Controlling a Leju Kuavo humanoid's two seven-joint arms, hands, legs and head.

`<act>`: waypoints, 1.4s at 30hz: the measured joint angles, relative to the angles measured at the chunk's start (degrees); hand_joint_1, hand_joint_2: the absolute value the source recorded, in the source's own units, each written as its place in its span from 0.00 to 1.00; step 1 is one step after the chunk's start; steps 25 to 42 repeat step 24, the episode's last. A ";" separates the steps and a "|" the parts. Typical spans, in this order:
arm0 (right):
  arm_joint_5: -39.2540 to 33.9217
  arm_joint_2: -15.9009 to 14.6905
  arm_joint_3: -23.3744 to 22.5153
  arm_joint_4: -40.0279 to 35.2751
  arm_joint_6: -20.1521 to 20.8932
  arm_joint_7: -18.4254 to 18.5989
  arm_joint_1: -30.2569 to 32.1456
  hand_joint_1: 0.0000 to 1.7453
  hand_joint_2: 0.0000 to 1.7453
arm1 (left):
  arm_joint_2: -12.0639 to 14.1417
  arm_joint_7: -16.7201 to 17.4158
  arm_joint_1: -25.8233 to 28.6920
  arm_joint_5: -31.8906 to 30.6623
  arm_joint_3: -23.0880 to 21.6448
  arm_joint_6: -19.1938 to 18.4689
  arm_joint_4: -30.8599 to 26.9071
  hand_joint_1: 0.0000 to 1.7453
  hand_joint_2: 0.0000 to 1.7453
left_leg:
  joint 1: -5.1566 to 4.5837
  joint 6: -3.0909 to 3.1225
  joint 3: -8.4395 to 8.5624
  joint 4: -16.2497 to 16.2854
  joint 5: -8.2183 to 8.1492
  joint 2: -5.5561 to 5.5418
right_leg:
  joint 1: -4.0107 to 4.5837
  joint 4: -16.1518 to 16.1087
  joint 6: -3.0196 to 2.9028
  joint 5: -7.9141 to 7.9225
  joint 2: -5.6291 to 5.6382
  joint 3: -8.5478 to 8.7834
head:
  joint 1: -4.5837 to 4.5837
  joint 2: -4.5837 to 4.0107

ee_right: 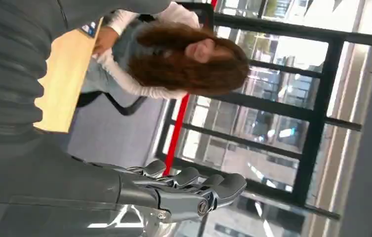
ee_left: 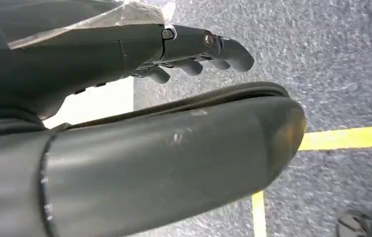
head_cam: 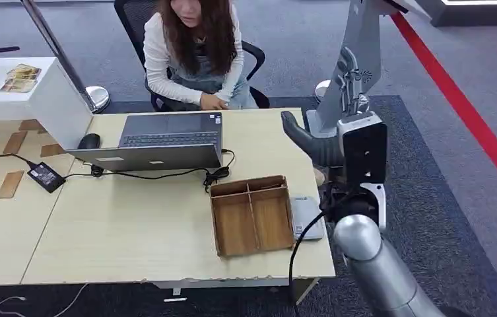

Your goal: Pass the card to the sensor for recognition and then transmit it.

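holding right hand up, fingers apart and empty; left hand loosely apart, hanging.

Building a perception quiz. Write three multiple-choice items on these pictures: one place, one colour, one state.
1. Relative to the wooden tray, the grey device lies:
A) inside it
B) beside it, on the robot's right
C) stacked on top of it

2. In the head view, the floor stripe is:
A) green
B) white
C) red

3. The right hand:
A) holds a card
B) holds nothing
C) holds a cable

Key:
1 B, the device sits on the table against the tray's right wall.
2 C, a red band crosses the carpet.
3 B, its fingers are extended in the air with nothing in them.
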 joint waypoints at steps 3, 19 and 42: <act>-3.47 -0.04 -0.52 1.96 1.18 0.24 0.51 0.00 1.00 | -0.39 -0.81 -0.05 0.61 0.74 0.50 0.00 0.00 0.00 | 0.00 0.00 0.01 0.00 -0.01 0.00 | 0.00 0.00 0.02 -0.02 0.00 -0.01 | 0.00 0.00; -8.28 -1.22 -8.39 17.51 -4.99 -4.15 6.78 0.00 1.00 | -1.51 -4.90 0.09 1.07 2.80 0.63 0.00 0.00 0.00 | -0.02 0.04 -0.03 0.00 -0.06 -0.03 | -0.02 -0.01 0.05 -0.04 0.01 -0.04 | 0.00 0.00; -6.16 -1.62 -10.41 16.37 -7.68 -2.82 9.08 0.00 1.00 | -1.59 -3.41 0.13 0.57 2.78 0.44 0.00 0.00 0.00 | -0.01 0.04 0.02 0.00 -0.06 -0.03 | -0.02 -0.01 0.05 -0.05 0.00 -0.03 | 0.00 0.00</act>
